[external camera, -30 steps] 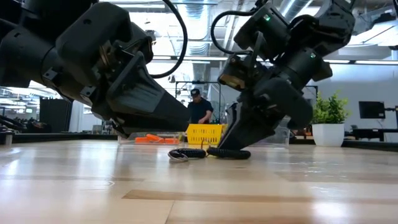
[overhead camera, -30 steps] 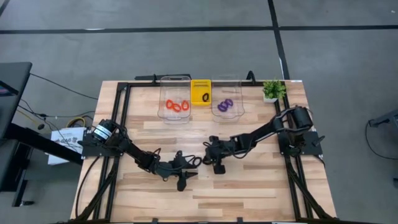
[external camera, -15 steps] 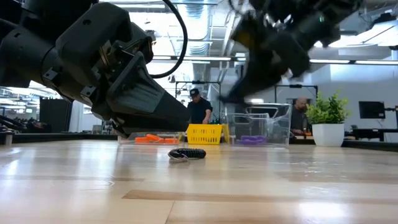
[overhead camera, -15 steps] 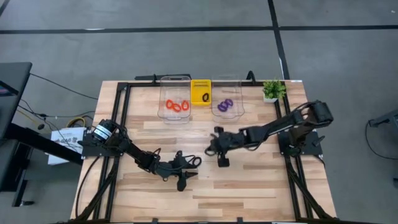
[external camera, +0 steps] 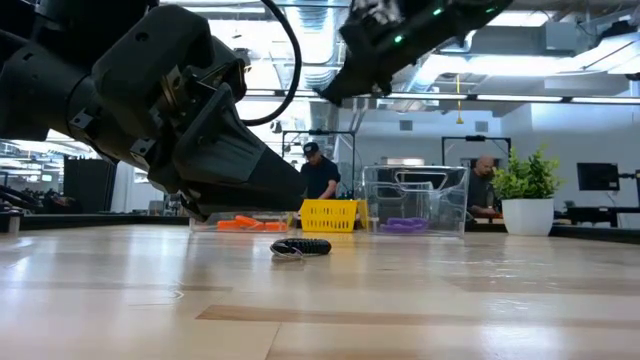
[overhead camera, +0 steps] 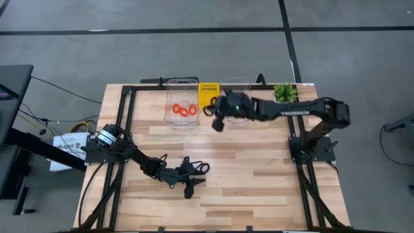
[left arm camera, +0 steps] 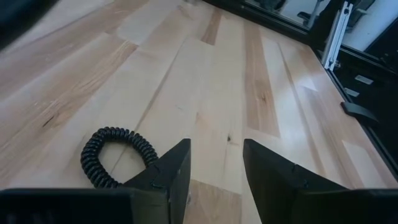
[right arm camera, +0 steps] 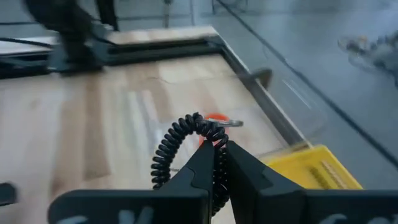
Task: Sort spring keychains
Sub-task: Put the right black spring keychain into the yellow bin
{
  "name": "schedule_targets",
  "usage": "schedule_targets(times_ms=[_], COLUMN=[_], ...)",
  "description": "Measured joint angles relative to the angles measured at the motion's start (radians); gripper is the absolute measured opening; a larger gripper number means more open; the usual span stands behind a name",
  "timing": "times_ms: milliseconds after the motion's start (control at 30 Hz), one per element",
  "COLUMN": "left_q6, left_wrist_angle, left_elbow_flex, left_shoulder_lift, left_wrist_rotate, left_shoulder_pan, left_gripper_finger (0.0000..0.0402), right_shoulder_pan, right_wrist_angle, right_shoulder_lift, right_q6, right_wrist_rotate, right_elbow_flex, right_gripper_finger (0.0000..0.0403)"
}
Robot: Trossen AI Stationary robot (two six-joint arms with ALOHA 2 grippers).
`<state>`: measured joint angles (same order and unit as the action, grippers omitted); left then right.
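My right gripper [right arm camera: 221, 158] is shut on a black spring keychain [right arm camera: 177, 146] and holds it high above the table beside the yellow bin [overhead camera: 208, 96]. A second black spring keychain [left arm camera: 115, 155] lies flat on the wood near the table's middle [overhead camera: 202, 168]. My left gripper [left arm camera: 214, 171] stands open just beside it, low over the table, with nothing between its fingers. Orange spring keychains [overhead camera: 184, 109] lie in the left clear bin [overhead camera: 183, 87]. Purple ones [external camera: 405, 225] lie in the right clear bin [external camera: 415, 200]. My right gripper pinches the black keychain's coil [right arm camera: 208, 140] between its two fingers, on the stretch next to the metal ring [right arm camera: 231, 122]. The fingers come from the table's right, slanting down. The rest of the coiled loop stands out past the fingertips, lifted clear of the table.
The three bins stand in a row at the table's far edge, with a small potted plant [overhead camera: 283, 92] to their right. A dark frame [overhead camera: 126, 97] runs around the tabletop. In the low view, people stand in the room behind the table. Bare wood lies between the arms.
My right gripper has risen from the table's middle with one black keychain and swung toward the far edge, up to the yellow bin. That keychain has been lifted clear. The other black keychain has stayed where it lay.
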<state>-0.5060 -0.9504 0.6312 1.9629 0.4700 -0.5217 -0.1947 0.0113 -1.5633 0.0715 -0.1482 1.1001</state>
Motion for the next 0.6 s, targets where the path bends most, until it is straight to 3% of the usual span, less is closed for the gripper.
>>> schedule_targets(times_ms=[233,600], left_q6=[0.001,0.000], left_wrist_angle=[0.000,0.000], left_elbow_flex=[0.000,0.001], left_shoulder_lift=[0.000,0.000], left_wrist_rotate=[0.017,0.017], left_shoulder_pan=[0.021,0.030], left_gripper_finger=[0.0144,0.0144], right_shoulder_pan=[-0.133,-0.256], right_wrist_angle=[-0.085,-0.138], right_shoulder_lift=[-0.154,-0.302], right_q6=[-0.048,-0.055], right_wrist_rotate=[0.098,0.098], right_elbow_flex=[0.156,0.250], right_gripper_finger=[0.0017,0.0031])
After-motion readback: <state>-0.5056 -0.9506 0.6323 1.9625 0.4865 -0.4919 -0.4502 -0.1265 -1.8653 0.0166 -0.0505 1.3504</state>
